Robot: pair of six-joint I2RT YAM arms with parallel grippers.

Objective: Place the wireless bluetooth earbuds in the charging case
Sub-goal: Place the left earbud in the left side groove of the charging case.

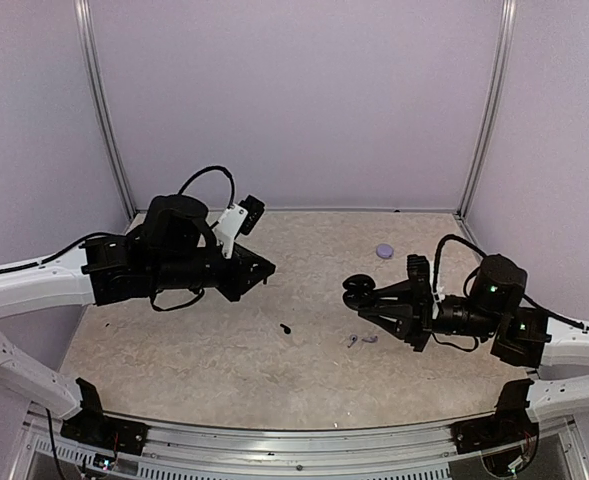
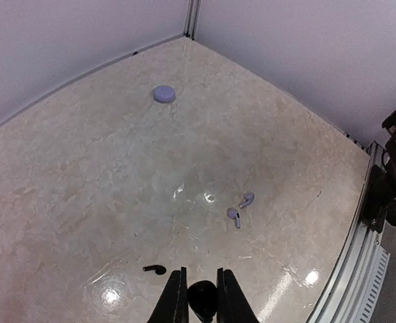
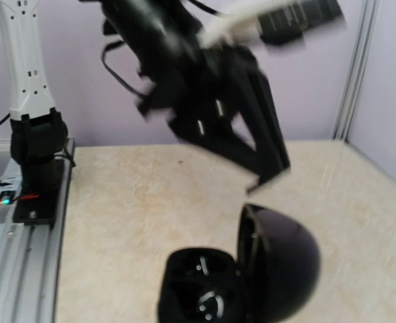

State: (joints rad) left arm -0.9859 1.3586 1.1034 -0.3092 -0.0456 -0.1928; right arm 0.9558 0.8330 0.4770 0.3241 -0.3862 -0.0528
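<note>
Left gripper is pinched nearly shut on a small black piece, as I judge it. Right gripper is clamped on an open black case, its own fingers hidden. The earbuds lie on the table, ahead-right of my left fingers, with stems angled back toward me. They are nearer my right arm. The case is held above the table, lid open.

loc: robot lab cell | evid: plain lavender walls, alu posts, bench rail
</note>
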